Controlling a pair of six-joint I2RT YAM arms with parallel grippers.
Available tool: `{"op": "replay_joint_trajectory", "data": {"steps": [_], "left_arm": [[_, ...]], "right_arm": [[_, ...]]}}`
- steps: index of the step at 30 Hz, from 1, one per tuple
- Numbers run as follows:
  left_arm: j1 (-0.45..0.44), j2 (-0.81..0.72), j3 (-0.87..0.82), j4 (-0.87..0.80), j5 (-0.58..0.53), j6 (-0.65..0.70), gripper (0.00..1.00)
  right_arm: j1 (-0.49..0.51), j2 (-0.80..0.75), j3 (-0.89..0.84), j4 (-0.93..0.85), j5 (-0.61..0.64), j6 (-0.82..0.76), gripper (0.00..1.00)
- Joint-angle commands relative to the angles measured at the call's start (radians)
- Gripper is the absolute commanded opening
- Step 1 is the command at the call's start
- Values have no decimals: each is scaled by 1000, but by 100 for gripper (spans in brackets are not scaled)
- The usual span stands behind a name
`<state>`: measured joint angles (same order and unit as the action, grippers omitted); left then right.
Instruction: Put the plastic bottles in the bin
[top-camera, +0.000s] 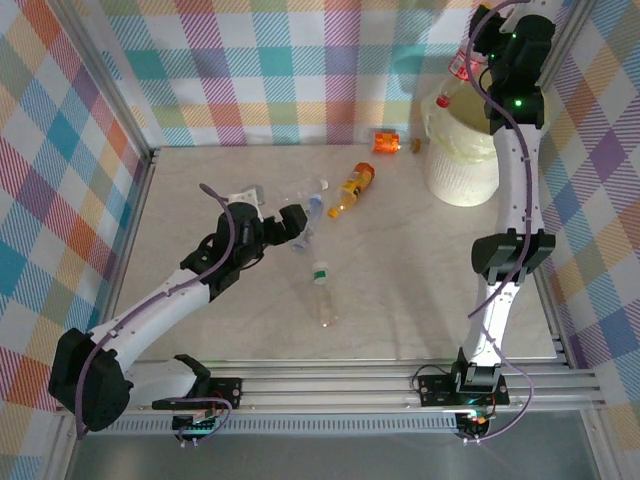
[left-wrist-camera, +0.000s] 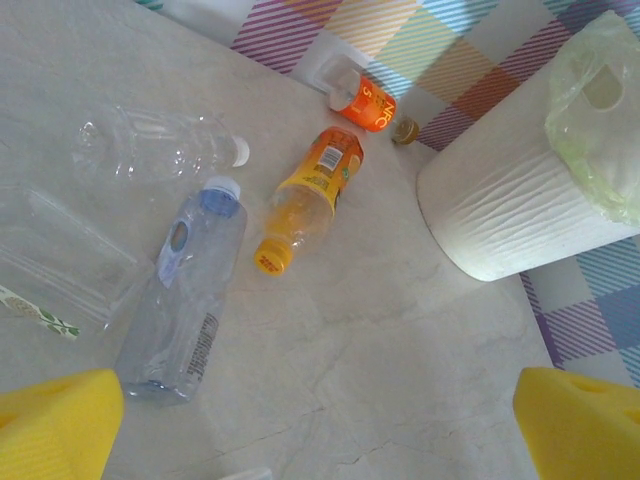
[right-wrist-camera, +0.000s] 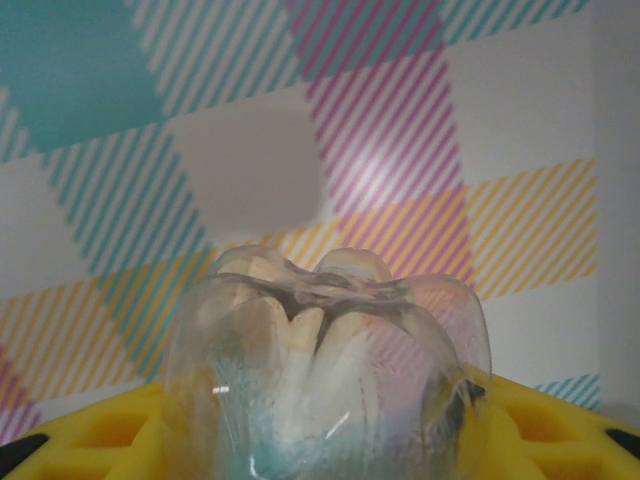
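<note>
**A:** Plaid walls, pale marbled table (top-camera: 400, 300). The bin (top-camera: 458, 188) stands on it. One clear bottle (right-wrist-camera: 320, 370) hangs above the bin's far rim, clamped in the right end effector (top-camera: 474, 62).

**B:** Risk?

**A:** Let go there, it may clip the rim or the loose bag and drop behind the bin.

**B:** And the left?

**A:** The left end effector (top-camera: 297, 230), pads wide apart, hovers well left of the bin over a blue-capped bottle (left-wrist-camera: 185, 300). Coming down off-centre could roll it into the orange bottle (left-wrist-camera: 305, 200) alongside.
</note>
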<state>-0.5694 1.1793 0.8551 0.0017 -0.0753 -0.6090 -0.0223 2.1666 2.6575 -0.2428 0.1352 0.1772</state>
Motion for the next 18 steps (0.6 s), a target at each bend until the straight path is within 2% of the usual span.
{"op": "replay_joint_trajectory", "data": {"steps": [1,8,13,18], "left_arm": [[-9,-31,-15,-13,-29,5,100],[-9,-46,-25,-20,-45,7,100],[-9,-49,-29,-27,-46,7,100],[-9,-47,-38,-20,-58,0,100]], "right_arm": [[-15,66,66,-62,24,-2,43],[-19,87,24,-46,2,-49,44],[-26,75,5,-49,30,-36,44],[-29,60,-16,-71,-43,-37,45]]}}
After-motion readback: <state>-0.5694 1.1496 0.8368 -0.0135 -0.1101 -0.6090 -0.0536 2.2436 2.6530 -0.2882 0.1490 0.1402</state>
